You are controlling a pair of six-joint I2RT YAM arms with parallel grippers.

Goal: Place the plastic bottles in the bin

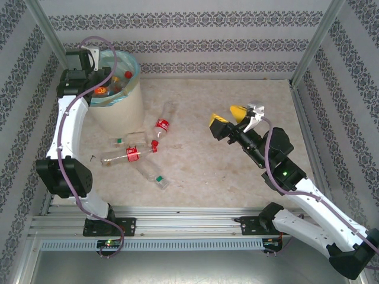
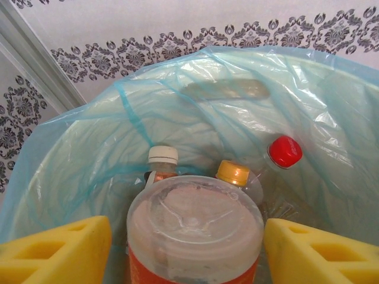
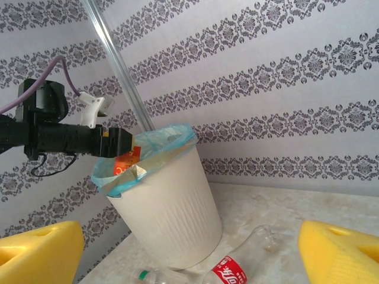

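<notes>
Plastic bottles point(image 1: 131, 155) lie on their sides on the table point(image 1: 225, 171). I count four, in a loose bunch just near and right of the bin point(image 1: 121, 109). The bin stands in the far left corner. It is round and cream-white, with a blue-green bag point(image 2: 89, 148) inside, and it is much bigger than any bottle.

The step in hand is dropping one bottle in. The left gripper point(image 2: 188, 231) hangs over the mouth of the bin. An orange-label bottle point(image 2: 195, 213) sits between its yellow pads point(image 2: 59, 251), with its bottom end toward the wrist camera. The jaws are apart. A thin gap shows on the left side of the bottle, so I think the grip is loose. On the right side I cannot tell if the pad touches. Below, more bottles are down in the bag, showing a white cap point(image 2: 163, 155), an orange cap point(image 2: 233, 173) and a red cap point(image 2: 285, 151).

The right gripper point(image 1: 228, 116) hovers over the right middle of the table. Its jaws are wide apart and hold nothing, and it is well apart from the bunch.

Next, I think the left arm should lift clear of the rim and go for another bottle. The bottles are small, clear and round, and two have red labels. They may roll, so the pads should close across the middle.
</notes>
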